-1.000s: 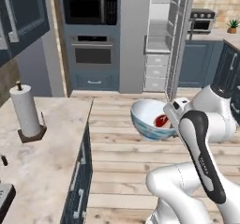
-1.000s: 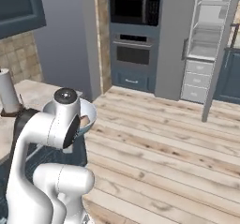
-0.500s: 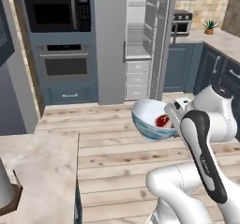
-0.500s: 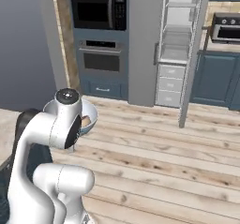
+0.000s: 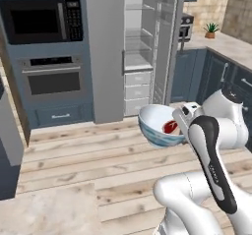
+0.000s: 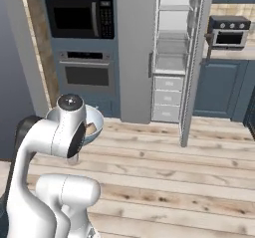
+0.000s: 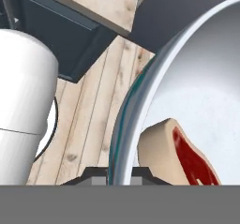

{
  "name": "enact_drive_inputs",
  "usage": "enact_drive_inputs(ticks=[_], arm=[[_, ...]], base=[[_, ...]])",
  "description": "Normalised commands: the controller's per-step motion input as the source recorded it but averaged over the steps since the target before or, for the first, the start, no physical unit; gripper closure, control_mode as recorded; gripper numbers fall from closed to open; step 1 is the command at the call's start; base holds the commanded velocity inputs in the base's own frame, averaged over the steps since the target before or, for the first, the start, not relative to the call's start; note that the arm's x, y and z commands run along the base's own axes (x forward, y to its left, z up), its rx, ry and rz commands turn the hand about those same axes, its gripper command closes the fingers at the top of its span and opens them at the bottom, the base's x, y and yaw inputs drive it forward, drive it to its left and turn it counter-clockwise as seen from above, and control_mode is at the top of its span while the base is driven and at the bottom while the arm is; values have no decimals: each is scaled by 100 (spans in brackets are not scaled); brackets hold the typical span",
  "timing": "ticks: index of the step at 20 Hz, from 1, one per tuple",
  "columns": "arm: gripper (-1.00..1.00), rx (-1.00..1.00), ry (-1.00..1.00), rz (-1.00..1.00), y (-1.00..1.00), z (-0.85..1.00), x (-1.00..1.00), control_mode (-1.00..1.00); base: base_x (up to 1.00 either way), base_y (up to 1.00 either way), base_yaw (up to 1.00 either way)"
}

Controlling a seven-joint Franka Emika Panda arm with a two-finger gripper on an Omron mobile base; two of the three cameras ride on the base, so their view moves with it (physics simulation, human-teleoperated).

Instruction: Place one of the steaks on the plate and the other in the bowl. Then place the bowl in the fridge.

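I'm on the last step, carrying the bowl to the fridge. One steak lies inside the bowl, red w/ a tan edge, resting low against the wall nearest the gripper. The bowl is held up in the air over the wood floor, in front of the arm, roughly level, maybe tipped a little toward the arm.

The gripper is nearly pressed together, pinching the bowl's rim: in the hand view one dark finger tip sits outside the wall and the other inside, w/ the thin rim between them. It touches nothing else that I can see.

The fridge stands straight ahead across the floor, well apart from the bowl. Its door is open, showing pale shelves and white drawers below them. The black oven and microwave are built in just left of it.

Next move, as I judge it: drive the base closer, then reach the bowl in over a shelf at about its present height, clear of the open door edge, set it flat, then release. Risk: a rim pinch is a weak hold, so a jolt could swing the bowl or tip the steak out. I'd go slow and keep the bowl level
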Motion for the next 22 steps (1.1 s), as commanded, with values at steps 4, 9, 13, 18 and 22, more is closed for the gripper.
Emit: enact_drive_inputs(ticks=[4, 9, 13, 18, 22], arm=[[100, 0, 0, 0, 0, 0, 0, 100], [100, 0, 0, 0, 0, 0, 0, 100], [100, 0, 0, 0, 0, 0, 0, 100], [100, 0, 0, 0, 0, 0, 0, 100], [100, 0, 0, 0, 0, 0, 0, 100]], base=[[85, 0, -19], [85, 11, -14], [86, 7, -15], [82, 0, -13], [78, 0, -7]])
